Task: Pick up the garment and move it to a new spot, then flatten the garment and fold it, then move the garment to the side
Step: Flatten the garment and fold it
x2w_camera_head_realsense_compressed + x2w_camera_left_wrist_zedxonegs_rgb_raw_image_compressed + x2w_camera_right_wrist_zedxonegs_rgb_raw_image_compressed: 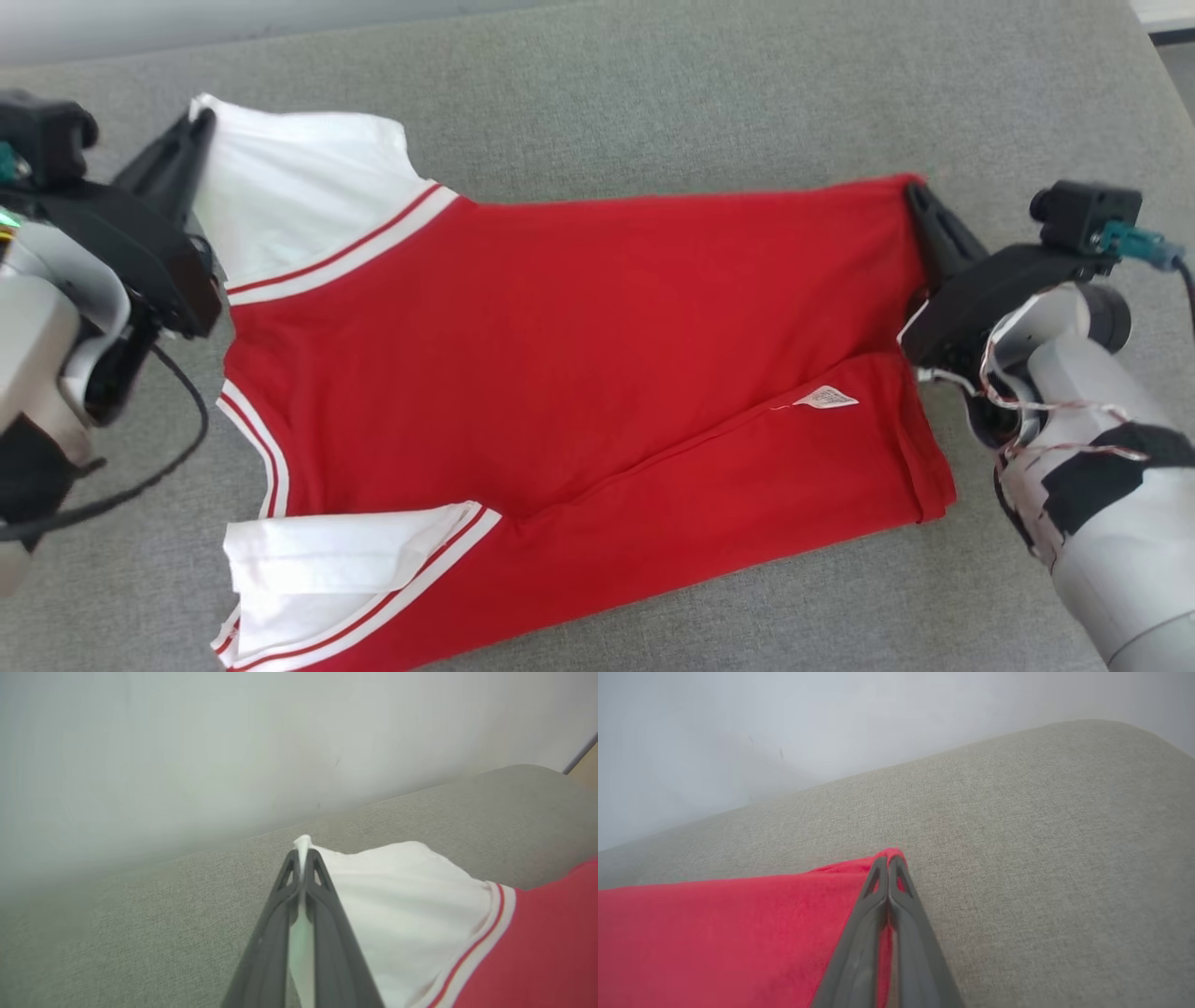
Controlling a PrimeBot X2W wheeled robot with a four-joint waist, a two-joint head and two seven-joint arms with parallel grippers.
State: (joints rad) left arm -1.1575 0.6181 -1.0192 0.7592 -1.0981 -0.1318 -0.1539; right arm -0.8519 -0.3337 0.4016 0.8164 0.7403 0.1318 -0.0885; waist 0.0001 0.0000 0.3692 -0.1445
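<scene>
The shirt (560,345) lies spread on the grey counter (653,93), its near side already turned in so the label (826,398) shows. The left tool (201,121) is clamped shut on the tip of the far white sleeve (299,196), well left of the label. The right tool (915,191) is pinched shut on the red hem corner (859,870), beyond the label. The step looks like folding the far edge over. Both tools should lift together, hold the cloth taut between them, and lay it down level toward the label.
</scene>
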